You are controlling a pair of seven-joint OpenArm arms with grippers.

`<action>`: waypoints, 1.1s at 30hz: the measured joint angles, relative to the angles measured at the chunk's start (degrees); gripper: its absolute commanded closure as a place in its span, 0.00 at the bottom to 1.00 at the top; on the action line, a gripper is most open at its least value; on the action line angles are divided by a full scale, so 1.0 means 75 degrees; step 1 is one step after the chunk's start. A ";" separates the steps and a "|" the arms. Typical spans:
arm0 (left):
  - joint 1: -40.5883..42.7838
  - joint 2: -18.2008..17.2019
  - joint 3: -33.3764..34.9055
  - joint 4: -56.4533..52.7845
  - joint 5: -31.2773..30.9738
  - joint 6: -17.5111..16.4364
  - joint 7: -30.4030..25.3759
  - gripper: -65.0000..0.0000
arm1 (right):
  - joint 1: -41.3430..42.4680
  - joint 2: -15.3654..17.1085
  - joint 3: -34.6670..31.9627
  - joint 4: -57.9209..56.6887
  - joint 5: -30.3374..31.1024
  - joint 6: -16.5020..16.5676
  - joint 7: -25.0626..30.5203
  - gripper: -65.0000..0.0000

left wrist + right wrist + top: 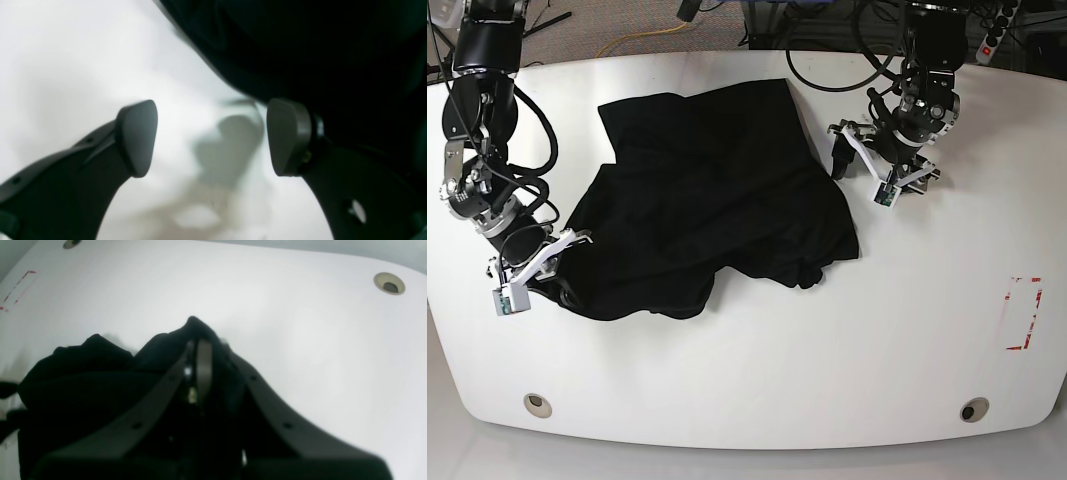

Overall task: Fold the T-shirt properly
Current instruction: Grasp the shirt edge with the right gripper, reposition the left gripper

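A big, soft black T-shirt [712, 215] lies crumpled in the middle of the smooth white counter [827, 350]. It is spread out but wrinkly, with bumps and folds along its near edge.

The left gripper [211, 136] is up above the counter, just beside the far right edge of the shirt. Its two grey fingers [138, 136] are spread wide apart. Nothing is between them, only bare white counter and their own shadow. The black cloth [317, 50] sits right behind one finger, but I cannot tell if it touches.

The right gripper [199, 356] is at the near left corner of the shirt. Its fingers [203, 363] are pressed together and pinch a bunch of the black cloth [83, 383]. The cloth pokes up in a little peak past the fingertips.

There are two round holes near the front edge of the counter, one [538, 403] on the left and one [972, 409] on the right. A small red tape mark [1024, 313] sits far off on the right side, well apart from the shirt.
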 measured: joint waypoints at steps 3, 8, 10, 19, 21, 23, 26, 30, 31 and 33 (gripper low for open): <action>-0.0169 0.0181 -0.0029 -0.0169 0.0047 -0.0353 0.0160 0.26 | 0.0017 -0.0009 0.0003 0.0000 0.0003 0.0003 0.0006 1.00; -0.0941 0.0396 0.0006 -0.1040 0.0041 -0.0618 -0.0023 0.26 | 0.0015 -0.0006 0.0000 -0.0003 -0.0015 -0.0029 0.0003 1.00; -0.1110 0.0393 0.0003 -0.1285 0.0009 -0.0621 -0.0090 0.26 | 0.0020 -0.0006 0.0003 -0.0009 -0.0003 -0.0003 0.0006 1.00; -0.1682 0.0321 0.0676 -0.1923 0.0029 -0.0892 -0.0227 0.26 | 0.0017 -0.0009 0.0003 -0.0009 -0.0006 0.0000 0.0009 1.00; -0.1696 0.0344 0.0691 -0.1935 0.0026 -0.0944 -0.0236 0.26 | 0.0015 -0.0009 0.0003 -0.0009 -0.0006 0.0000 0.0006 1.00; -0.1705 0.0344 0.0685 -0.1935 0.0026 -0.1142 -0.0245 0.27 | 0.0017 -0.0009 0.0003 -0.0009 -0.0006 0.0000 0.0006 1.00; -0.1789 0.0344 0.0685 -0.1967 0.0029 -0.1507 -0.0213 0.36 | -0.0029 -0.0009 0.0003 -0.0009 -0.0003 0.0000 0.0017 1.00; -0.1807 0.0411 0.0685 -0.2002 0.0026 -0.1830 -0.0157 0.75 | -0.0125 -0.0009 0.0003 -0.0009 -0.0003 0.0003 0.0023 1.00; -0.1807 0.0487 0.0682 -0.2034 0.0023 -0.1830 -0.0160 0.84 | -0.0134 -0.0006 0.0006 -0.0012 -0.0006 -0.0003 0.0026 1.00; -0.1888 0.0560 0.0662 -0.2229 -0.0090 -0.1851 -0.0283 0.99 | -0.0137 -0.0009 0.0020 -0.0012 -0.0003 0.0000 0.0006 1.00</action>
